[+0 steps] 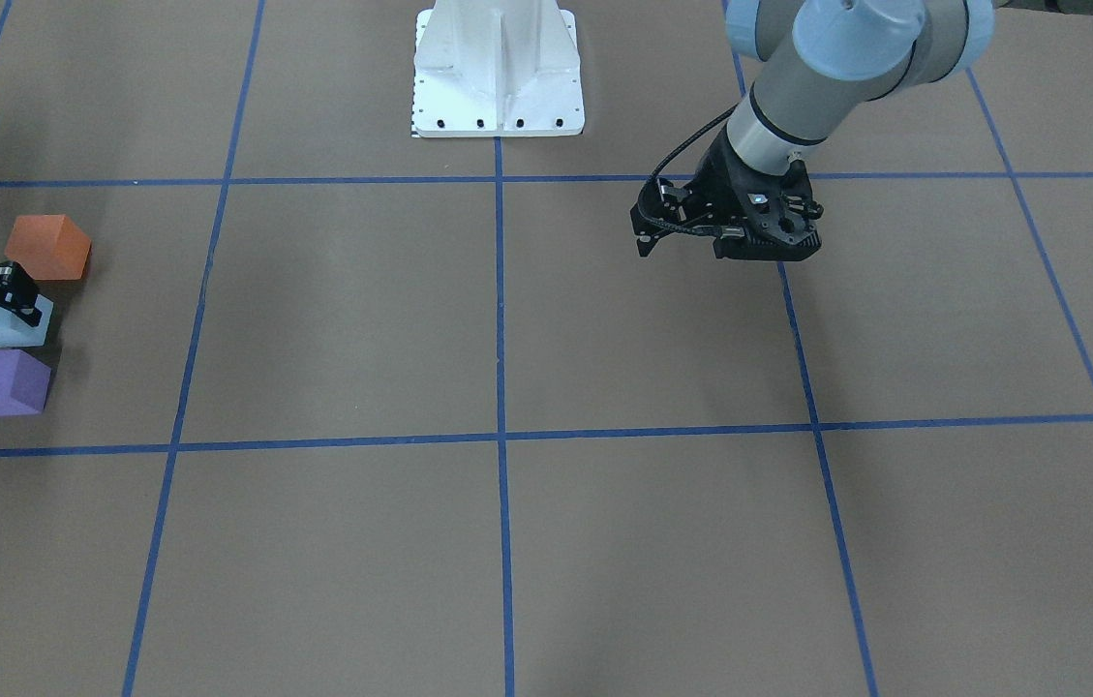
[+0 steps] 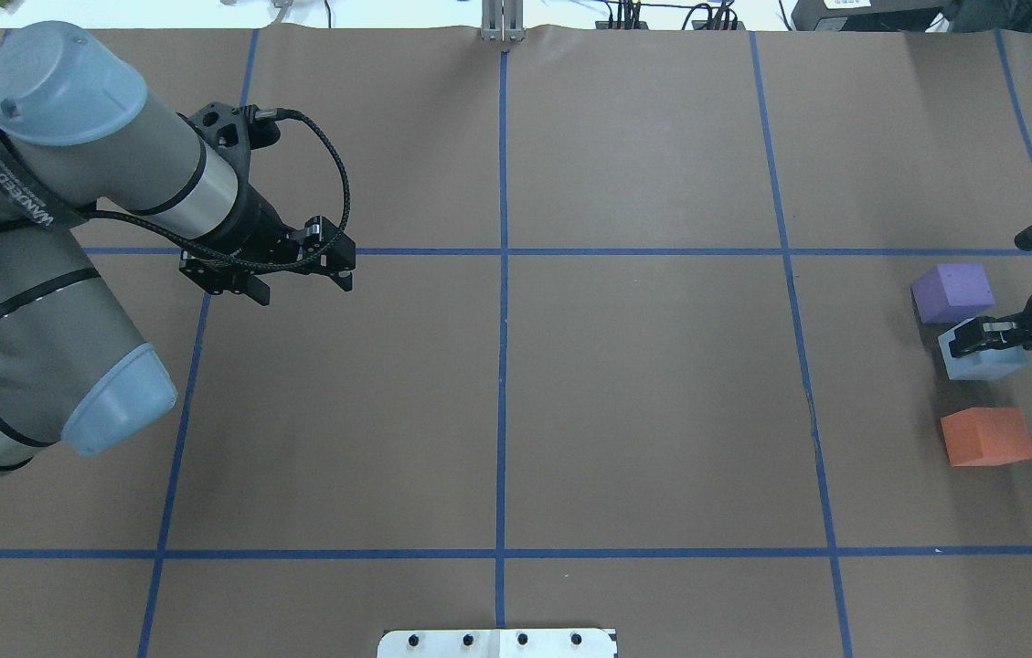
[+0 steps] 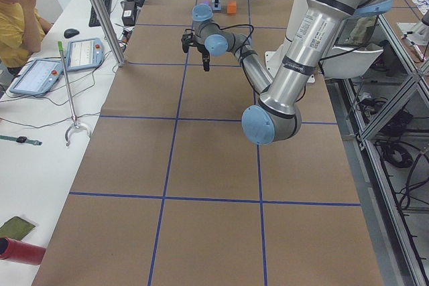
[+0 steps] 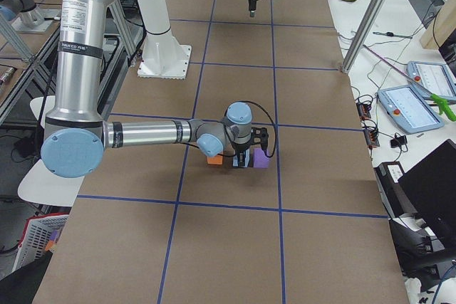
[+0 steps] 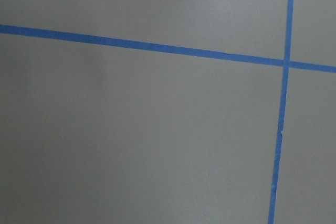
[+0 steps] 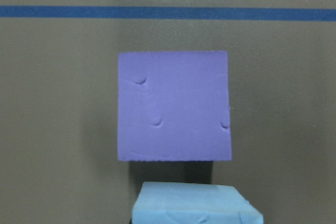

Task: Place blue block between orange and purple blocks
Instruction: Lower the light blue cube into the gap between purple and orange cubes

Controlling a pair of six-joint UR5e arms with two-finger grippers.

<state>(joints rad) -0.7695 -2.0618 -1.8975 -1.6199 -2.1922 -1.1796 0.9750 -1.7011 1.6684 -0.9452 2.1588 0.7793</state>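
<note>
The light blue block (image 2: pixel 984 364) sits between the purple block (image 2: pixel 952 292) and the orange block (image 2: pixel 986 437) near the table's right edge. My right gripper (image 2: pixel 982 340) is down over the blue block's top and looks shut on it. In the front-facing view the same gripper (image 1: pixel 6 290) covers the blue block (image 1: pixel 4 327), with the orange block (image 1: pixel 49 248) and the purple block (image 1: pixel 2 383) on either side. The right wrist view shows the purple block (image 6: pixel 174 106) ahead and the blue block (image 6: pixel 197 205) at the bottom edge. My left gripper (image 2: pixel 301 285) is open and empty over bare table.
Brown paper with blue tape grid lines (image 2: pixel 504 274) covers the table. The white robot base plate (image 1: pixel 498 73) stands at the middle of the robot's side. The left wrist view shows only paper and a tape crossing (image 5: pixel 286 62). An operator (image 3: pixel 17 11) sits beside the table.
</note>
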